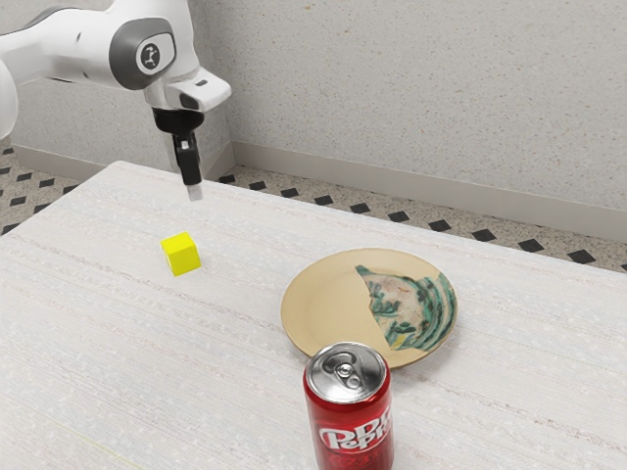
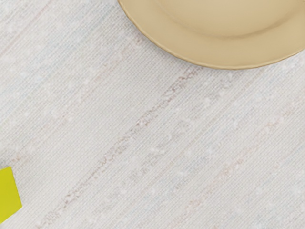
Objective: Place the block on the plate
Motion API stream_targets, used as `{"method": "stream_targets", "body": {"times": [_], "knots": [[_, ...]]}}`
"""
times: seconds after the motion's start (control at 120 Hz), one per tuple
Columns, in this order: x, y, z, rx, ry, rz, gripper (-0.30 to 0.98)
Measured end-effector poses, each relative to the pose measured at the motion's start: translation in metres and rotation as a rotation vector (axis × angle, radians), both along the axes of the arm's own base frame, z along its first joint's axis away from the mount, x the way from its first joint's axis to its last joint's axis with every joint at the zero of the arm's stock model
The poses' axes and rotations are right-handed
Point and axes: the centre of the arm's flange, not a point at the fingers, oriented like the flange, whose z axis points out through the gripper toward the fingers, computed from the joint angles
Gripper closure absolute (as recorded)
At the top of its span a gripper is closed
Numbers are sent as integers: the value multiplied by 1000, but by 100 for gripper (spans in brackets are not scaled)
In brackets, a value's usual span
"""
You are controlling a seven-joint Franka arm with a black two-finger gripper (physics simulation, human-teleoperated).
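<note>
In the exterior view the gripper [image 1: 194, 190] hangs above the table, a little higher in the picture than the yellow block [image 1: 181, 255]; whether it is open or shut cannot be told. The block rests on the table, apart from the gripper and off to the exterior view's left of the plate [image 1: 323, 302]. That plate is tan with a green and brown pattern on one side. In the wrist view part of the yellow block [image 2: 8, 194] and the plain tan rim of the plate [image 2: 209, 53] are visible, with bare tabletop between them.
A red Dr Pepper can [image 1: 351, 421] stands upright close to the plate, at the near side of the exterior view, overlapping the plate's edge there. The pale wooden table [image 1: 127, 343] carries these things, and a speckled wall rises behind it.
</note>
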Motion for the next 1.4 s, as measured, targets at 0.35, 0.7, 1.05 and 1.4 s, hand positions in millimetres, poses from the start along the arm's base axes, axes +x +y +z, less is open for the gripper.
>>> {"method": "stream_targets", "body": {"times": [0.35,0.7,1.05,1.4], "knots": [[4,4,-9,0,16,-28,0],[56,58,-44,-5,1,90,0],[79,137,-123,11,38,200,0],[84,202,-187,13,50,256,0]]}}
